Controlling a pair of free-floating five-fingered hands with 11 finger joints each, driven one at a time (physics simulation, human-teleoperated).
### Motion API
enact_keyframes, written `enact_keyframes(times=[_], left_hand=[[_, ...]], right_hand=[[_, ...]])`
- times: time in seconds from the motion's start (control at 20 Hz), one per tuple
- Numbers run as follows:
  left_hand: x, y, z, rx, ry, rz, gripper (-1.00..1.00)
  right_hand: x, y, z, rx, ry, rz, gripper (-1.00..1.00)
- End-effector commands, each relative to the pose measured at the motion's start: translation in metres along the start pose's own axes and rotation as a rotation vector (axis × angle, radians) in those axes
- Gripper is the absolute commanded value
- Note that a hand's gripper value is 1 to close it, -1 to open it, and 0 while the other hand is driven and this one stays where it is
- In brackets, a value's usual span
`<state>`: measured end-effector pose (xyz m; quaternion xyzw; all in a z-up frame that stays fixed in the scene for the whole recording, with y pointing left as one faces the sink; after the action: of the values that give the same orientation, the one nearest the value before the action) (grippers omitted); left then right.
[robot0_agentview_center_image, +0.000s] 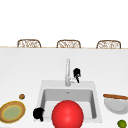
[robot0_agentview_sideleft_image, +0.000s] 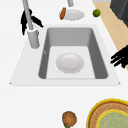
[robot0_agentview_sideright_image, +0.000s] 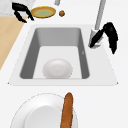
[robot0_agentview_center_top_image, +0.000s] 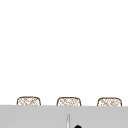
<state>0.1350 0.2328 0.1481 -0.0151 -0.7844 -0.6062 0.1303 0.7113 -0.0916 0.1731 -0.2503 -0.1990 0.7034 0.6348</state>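
My right hand (robot0_agentview_center_image: 76, 73) hovers just right of the grey faucet (robot0_agentview_center_image: 67, 72), behind the sink (robot0_agentview_center_image: 96, 100). Its relaxed fingers point down toward the faucet's base (robot0_agentview_sideright_image: 93, 37) and hold nothing. The right side view has this hand (robot0_agentview_sideright_image: 111, 35) right of the spout, and the left side view puts the same hand (robot0_agentview_sideleft_image: 25, 20) behind the faucet (robot0_agentview_sideleft_image: 33, 37). My left hand (robot0_agentview_center_image: 38, 114) floats at the sink's front left corner, fingers loosely bent and empty. A white bowl (robot0_agentview_sideleft_image: 69, 62) lies in the basin. A red ball shape (robot0_agentview_center_image: 67, 115) covers the sink's front.
A yellow-rimmed brown plate (robot0_agentview_center_image: 12, 112) and a small brown round thing (robot0_agentview_center_image: 22, 96) sit on the counter at the left. A white plate (robot0_agentview_center_image: 115, 105) bearing a bread stick (robot0_agentview_center_image: 115, 96) and a lime (robot0_agentview_center_image: 122, 123) are at the right. Wicker chairs (robot0_agentview_center_image: 28, 43) stand behind the counter.
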Motion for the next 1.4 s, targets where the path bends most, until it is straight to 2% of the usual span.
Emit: enact_keyframes(times=[0.0,0.1,0.35,0.75,0.9,1.15,1.2,1.35], left_hand=[[0.000,0.000,0.000,0.000,0.000,0.000,0.00],[0.000,0.000,0.000,0.000,0.000,0.000,0.00],[0.000,0.000,0.000,0.000,0.000,0.000,0.00],[0.000,0.000,0.000,0.000,0.000,0.000,0.00],[0.000,0.000,0.000,0.000,0.000,0.000,0.00],[0.000,0.000,0.000,0.000,0.000,0.000,0.00],[0.000,0.000,0.000,0.000,0.000,0.000,0.00],[0.000,0.000,0.000,0.000,0.000,0.000,0.00]], right_hand=[[-0.015,0.007,-0.001,-0.003,-0.018,0.004,1.00],[-0.024,0.010,0.008,-0.013,-0.054,-0.043,1.00],[-0.014,-0.010,0.019,0.068,-0.051,-0.060,1.00],[0.008,-0.021,0.028,0.059,0.034,0.001,1.00],[0.015,-0.018,0.032,0.074,0.091,0.026,1.00],[0.048,-0.025,0.043,0.089,0.268,0.129,1.00],[0.053,-0.026,0.043,0.084,0.285,0.147,1.00],[0.067,-0.018,0.039,0.083,0.437,0.280,1.00]])
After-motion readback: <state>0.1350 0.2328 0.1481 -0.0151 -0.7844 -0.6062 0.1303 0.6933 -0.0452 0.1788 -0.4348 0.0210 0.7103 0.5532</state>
